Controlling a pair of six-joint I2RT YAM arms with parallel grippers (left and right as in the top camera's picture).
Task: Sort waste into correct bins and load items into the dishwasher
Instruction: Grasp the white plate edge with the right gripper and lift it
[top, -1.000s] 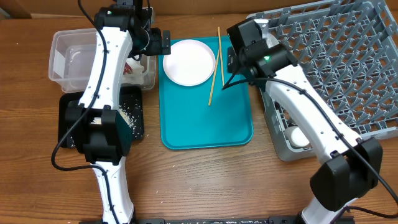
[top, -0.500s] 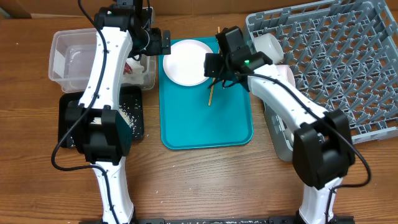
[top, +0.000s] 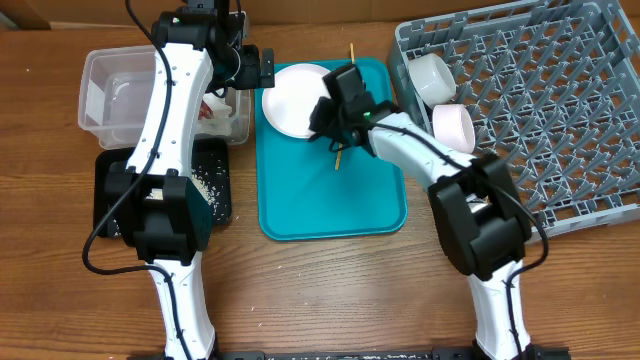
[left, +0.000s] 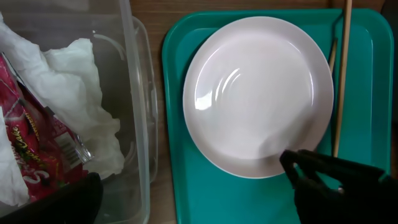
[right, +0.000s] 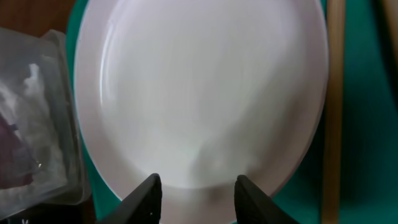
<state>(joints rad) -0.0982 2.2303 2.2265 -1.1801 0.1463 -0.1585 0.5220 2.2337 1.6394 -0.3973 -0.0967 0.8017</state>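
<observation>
The pale pink plate lies at the back of the teal tray. It also shows in the left wrist view and fills the right wrist view. My right gripper is open and empty, with its fingers over the plate's rim. Two chopsticks lie beside the plate, partly under my right arm. My left gripper is open between the clear tub and the plate. The tub holds the white napkin and the red wrapper. Rice grains lie in the black tray.
The grey dish rack stands at the right. It holds a white bowl and a second, pale bowl at its left edge. My right arm stretches from the front right across the tray's right side.
My right gripper has swung left from the dish rack's edge to over the plate. The bowls in the rack have come into view. My left arm has not moved.
</observation>
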